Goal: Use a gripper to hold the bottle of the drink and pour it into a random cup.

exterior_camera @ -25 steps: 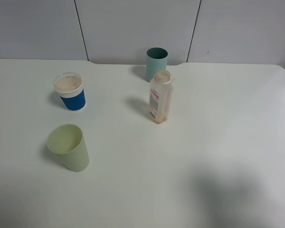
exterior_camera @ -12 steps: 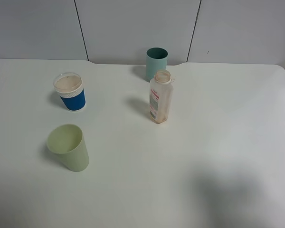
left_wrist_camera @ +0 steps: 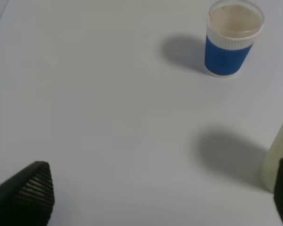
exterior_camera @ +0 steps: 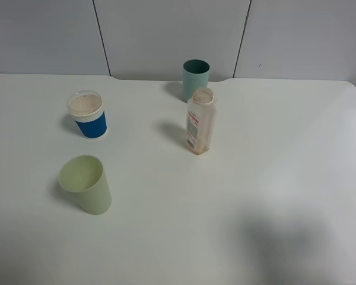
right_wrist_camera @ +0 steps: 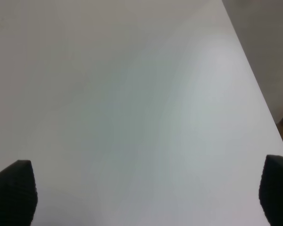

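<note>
Three cups ring the bottle of the drink (exterior_camera: 200, 121) on the bench (exterior_camera: 273, 178): the cup (exterior_camera: 196, 79) just behind it, blue-sleeved cup (exterior_camera: 88, 114) and pale yellow-green cup (exterior_camera: 86, 184) well apart. Left hand (left_wrist_camera: 155, 197) and right hand (right_wrist_camera: 146, 197) released, holding nothing.

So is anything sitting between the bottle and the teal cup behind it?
Nothing visible. The bottle stands just in front of the teal cup, with only bare table between them. The blue cup and pale green cup are well off to the left.
</note>
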You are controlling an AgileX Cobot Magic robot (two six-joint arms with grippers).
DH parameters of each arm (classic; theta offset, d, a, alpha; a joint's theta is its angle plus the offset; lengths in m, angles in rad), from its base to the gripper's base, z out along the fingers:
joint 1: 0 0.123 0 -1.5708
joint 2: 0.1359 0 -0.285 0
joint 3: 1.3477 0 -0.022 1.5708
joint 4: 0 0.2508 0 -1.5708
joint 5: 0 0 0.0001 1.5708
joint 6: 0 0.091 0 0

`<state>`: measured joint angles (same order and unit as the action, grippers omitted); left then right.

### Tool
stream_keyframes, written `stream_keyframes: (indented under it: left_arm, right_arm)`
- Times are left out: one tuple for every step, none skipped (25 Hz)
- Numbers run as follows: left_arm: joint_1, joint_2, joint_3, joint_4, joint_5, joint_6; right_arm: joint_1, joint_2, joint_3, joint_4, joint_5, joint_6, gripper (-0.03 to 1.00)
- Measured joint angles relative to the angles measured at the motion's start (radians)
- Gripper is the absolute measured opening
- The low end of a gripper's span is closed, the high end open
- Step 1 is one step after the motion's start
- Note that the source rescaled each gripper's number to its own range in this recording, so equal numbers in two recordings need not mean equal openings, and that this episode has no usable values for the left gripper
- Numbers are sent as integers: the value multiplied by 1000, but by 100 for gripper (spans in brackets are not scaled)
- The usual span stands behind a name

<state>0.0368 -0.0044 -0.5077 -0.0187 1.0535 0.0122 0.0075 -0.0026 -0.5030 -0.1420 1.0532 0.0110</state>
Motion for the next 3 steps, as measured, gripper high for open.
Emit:
stream_keyframes:
  left_arm:
    - [0,0,0,0,0,0]
    - [0,0,0,0,0,0]
    - [0,0,0,0,0,0]
  right_arm:
    - [0,0,0,0,0,0,92]
    - [0,0,0,0,0,0,92]
    - [0,0,0,-1,0,0,92]
